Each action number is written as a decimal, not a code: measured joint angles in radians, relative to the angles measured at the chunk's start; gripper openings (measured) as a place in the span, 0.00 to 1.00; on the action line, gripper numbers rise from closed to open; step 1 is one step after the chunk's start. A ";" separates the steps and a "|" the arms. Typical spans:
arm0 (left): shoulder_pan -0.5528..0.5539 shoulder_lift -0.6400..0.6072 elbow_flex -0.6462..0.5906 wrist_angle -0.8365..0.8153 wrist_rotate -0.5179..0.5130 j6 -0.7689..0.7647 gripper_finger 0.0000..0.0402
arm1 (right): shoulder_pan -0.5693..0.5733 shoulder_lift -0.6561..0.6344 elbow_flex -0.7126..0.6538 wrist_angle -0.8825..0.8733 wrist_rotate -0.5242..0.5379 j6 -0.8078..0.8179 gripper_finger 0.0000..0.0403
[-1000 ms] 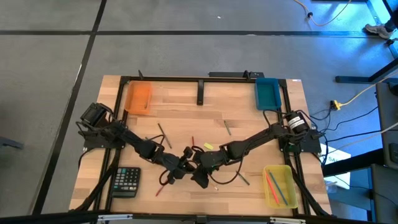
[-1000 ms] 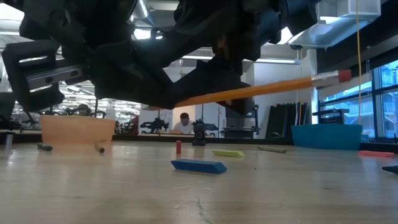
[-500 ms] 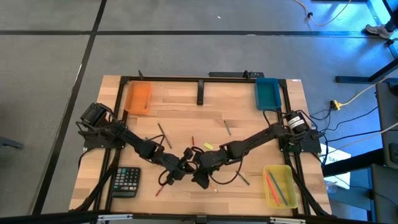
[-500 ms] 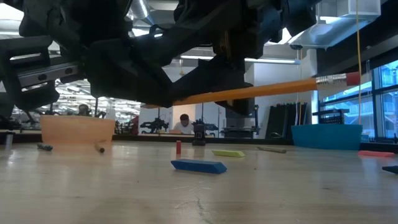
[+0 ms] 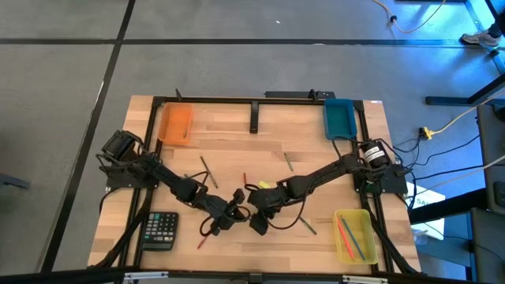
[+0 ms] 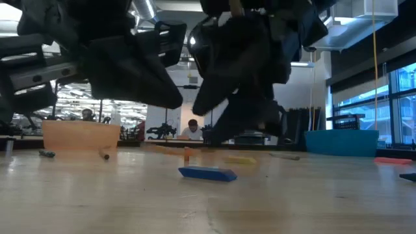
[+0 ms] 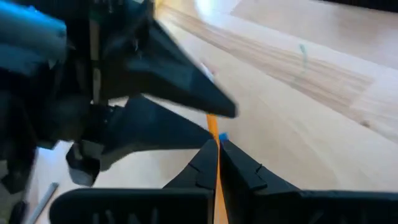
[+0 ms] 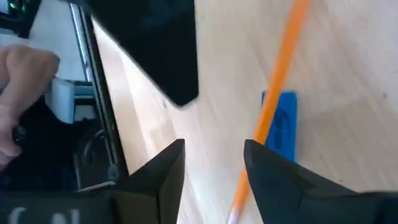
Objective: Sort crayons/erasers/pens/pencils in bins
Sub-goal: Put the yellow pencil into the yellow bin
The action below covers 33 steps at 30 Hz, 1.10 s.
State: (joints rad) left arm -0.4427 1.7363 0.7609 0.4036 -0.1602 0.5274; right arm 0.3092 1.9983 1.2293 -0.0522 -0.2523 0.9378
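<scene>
An orange pencil (image 7: 213, 127) is below my left gripper (image 7: 216, 149), which is shut and empty near the table's middle (image 5: 230, 213). My right gripper (image 8: 214, 162) is open and empty just right of it (image 5: 257, 221). The pencil (image 8: 283, 81) passes beside its finger and over the blue eraser (image 8: 286, 127). In the low view the pencil is only an orange blur (image 6: 169, 149) low behind the blue eraser (image 6: 208, 173). A yellow eraser (image 6: 239, 159) and a short red crayon (image 6: 186, 154) lie farther back. My left gripper does not hold the pencil. The shaft (image 7: 217, 180) shows as a thin orange line below the fingertips and runs on, under my right gripper.
The orange bin (image 5: 176, 124) is far left and the teal bin (image 5: 339, 117) far right. The yellow bin (image 5: 355, 235), near right, holds several sticks. A black calculator (image 5: 161, 229) lies near left and a black bar (image 5: 255, 118) at the far middle. Thin pens (image 5: 207, 170) lie scattered.
My right gripper has come off the pencil and moved slightly down and toward the table's right edge. The pencil was lifted and nearly level, with its eraser end to the right. It now shows much lower, as a blur close to the table.
</scene>
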 joint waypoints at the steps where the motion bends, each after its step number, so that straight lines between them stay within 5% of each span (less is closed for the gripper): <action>1: 0.000 0.000 -0.001 -0.004 0.001 0.000 0.02 | 0.000 0.000 0.000 -0.001 -0.010 0.001 0.41; 7: 0.002 0.000 -0.001 -0.005 -0.005 0.000 0.01 | 0.001 -0.021 0.002 0.009 -0.011 -0.005 0.38; 12: 0.011 0.000 -0.001 -0.070 0.000 -0.030 0.02 | -0.006 -0.028 0.002 -0.044 0.101 -0.026 0.38; 21: 0.073 0.000 0.002 -0.266 0.031 -0.193 0.23 | -0.005 -0.028 0.002 -0.176 0.212 -0.046 0.38; 33: 0.080 -0.003 0.146 -0.730 0.022 -0.108 0.32 | -0.002 -0.028 0.002 -0.194 0.247 -0.128 0.38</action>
State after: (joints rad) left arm -0.3626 1.7330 0.9071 -0.3262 -0.1387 0.4193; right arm 0.3069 1.9701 1.2316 -0.2466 -0.0052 0.8097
